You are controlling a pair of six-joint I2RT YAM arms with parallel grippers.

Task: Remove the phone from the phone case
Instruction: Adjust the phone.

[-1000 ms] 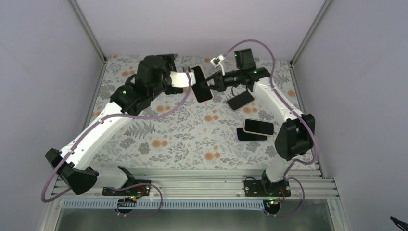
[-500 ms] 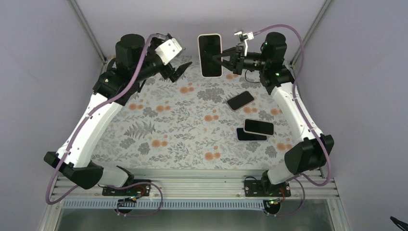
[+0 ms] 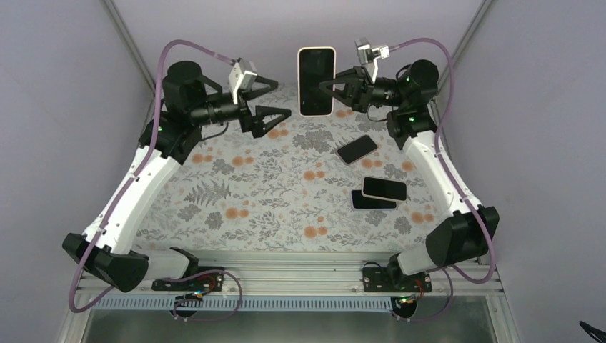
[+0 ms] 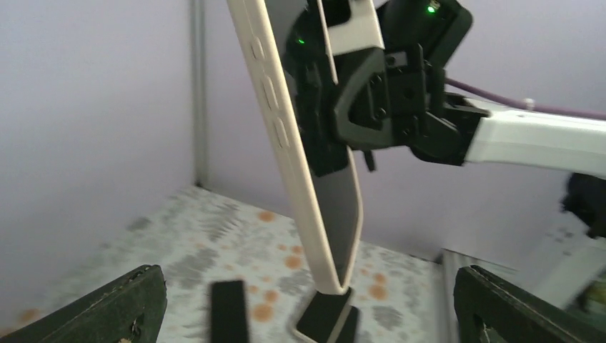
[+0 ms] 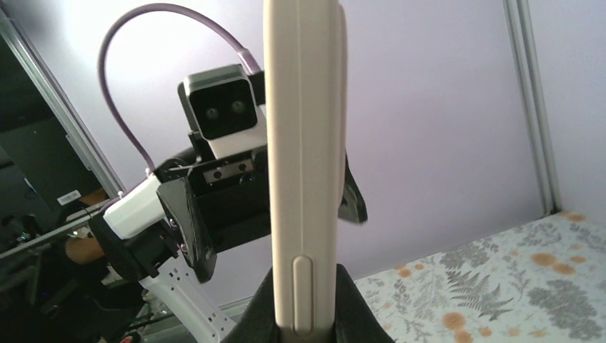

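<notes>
The phone (image 3: 316, 77) shows a dark screen inside its cream phone case (image 3: 316, 111). It is held upright, high over the back of the table. My right gripper (image 3: 330, 88) is shut on its right side. In the right wrist view the case's side edge (image 5: 304, 164) rises from between the black fingers (image 5: 266, 316). My left gripper (image 3: 283, 97) is open just left of the phone and apart from it. In the left wrist view the cased phone (image 4: 307, 164) hangs tilted ahead of the wide-spread fingers (image 4: 107, 307).
A dark phone (image 3: 356, 149) lies on the floral mat (image 3: 250, 186). A cased phone (image 3: 384, 189) rests on a black one (image 3: 371, 202) to the right. Purple walls and metal posts (image 3: 128, 36) close in the back and sides.
My right gripper has lifted the cased phone from well above the mat to high at the back and turned it upright. My left gripper drew away, then turned its open jaws towards the phone.
</notes>
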